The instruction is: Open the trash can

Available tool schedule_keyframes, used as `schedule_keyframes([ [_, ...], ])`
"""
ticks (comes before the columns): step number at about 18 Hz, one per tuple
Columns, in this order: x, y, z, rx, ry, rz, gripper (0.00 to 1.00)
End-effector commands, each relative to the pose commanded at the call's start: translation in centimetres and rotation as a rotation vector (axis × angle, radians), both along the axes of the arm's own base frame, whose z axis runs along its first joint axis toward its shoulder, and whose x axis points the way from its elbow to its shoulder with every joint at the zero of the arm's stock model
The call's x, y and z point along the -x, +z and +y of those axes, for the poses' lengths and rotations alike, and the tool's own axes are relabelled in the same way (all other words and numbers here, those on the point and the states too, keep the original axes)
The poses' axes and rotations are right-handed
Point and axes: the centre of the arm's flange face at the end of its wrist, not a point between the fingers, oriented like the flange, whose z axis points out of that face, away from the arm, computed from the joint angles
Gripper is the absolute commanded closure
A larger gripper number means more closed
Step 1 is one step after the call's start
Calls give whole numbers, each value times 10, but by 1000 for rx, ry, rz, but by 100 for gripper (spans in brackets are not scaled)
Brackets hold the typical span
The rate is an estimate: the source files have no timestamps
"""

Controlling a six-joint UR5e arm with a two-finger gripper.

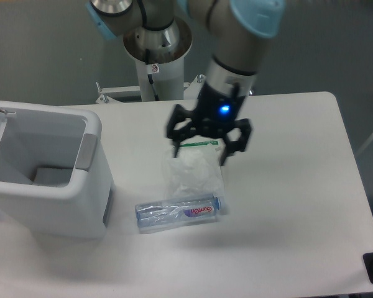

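Fingers point(201, 153) spread wide, empty, above clear plastic bag point(193, 171); trash can point(43, 174) lid up.

Trash can point(46, 205): smooth white moulded plastic with a faint sheen; its push tab point(86, 151) is matt grey plastic. Table point(298, 205): smooth, matt white top. Bottle point(178, 213): clear, glossy, crinkled plastic with a printed label. Bag point(193, 171): thin, transparent, wrinkled plastic film holding a soft white, fibrous-looking filling. Gripper point(201, 147): matt black fingers. Arm point(233, 43): satin grey shells with glossy light-blue plastic caps. Column point(156, 53): brushed grey metal.
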Motion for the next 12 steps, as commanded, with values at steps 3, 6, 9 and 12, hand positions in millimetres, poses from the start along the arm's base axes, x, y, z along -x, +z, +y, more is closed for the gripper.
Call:
schedule_keyframes([
  [3,40,-23,-24,102,-8,43,0],
  [6,64,-31,-23,168,-94,105,0],
  [9,83,-47,-23,245,-277,164,0],
  [12,99,-66,-28,255,-319,191,0],
])
